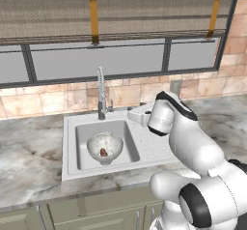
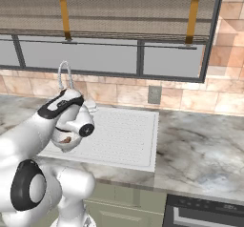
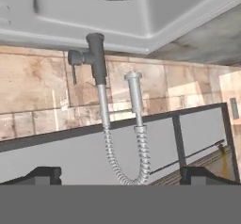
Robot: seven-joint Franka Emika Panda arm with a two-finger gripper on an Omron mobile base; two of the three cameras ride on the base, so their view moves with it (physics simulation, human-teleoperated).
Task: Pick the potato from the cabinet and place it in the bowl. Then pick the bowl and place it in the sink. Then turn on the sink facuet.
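Observation:
The clear glass bowl point(image 1: 104, 146) sits in the well of the light grey sink point(image 1: 70, 127), and the small reddish-brown potato point(image 1: 103, 151) lies inside it. The tall silver sink faucet point(image 1: 101, 94) rises at the basin's back edge, with its small side lever toward the arm. In the hand view, which is rolled upside down, the faucet point(image 3: 100, 72) and its coiled spout fill the middle, a short way ahead of my open gripper point(image 3: 123, 175). Nothing is between the fingers. My hand point(image 1: 139, 114) hovers just right of the faucet, over the sink's back rim. Cabinet doors are in view below the counter.
The ribbed drainboard point(image 2: 119, 135) lies right of the well. Marble counter point(image 2: 200, 145) spreads on both sides. A window with a drawn blind point(image 1: 120, 11) is behind the faucet, a wall outlet point(image 2: 154, 95) is on the tiles, and a dishwasher edge point(image 2: 205, 212) is at the lower right.

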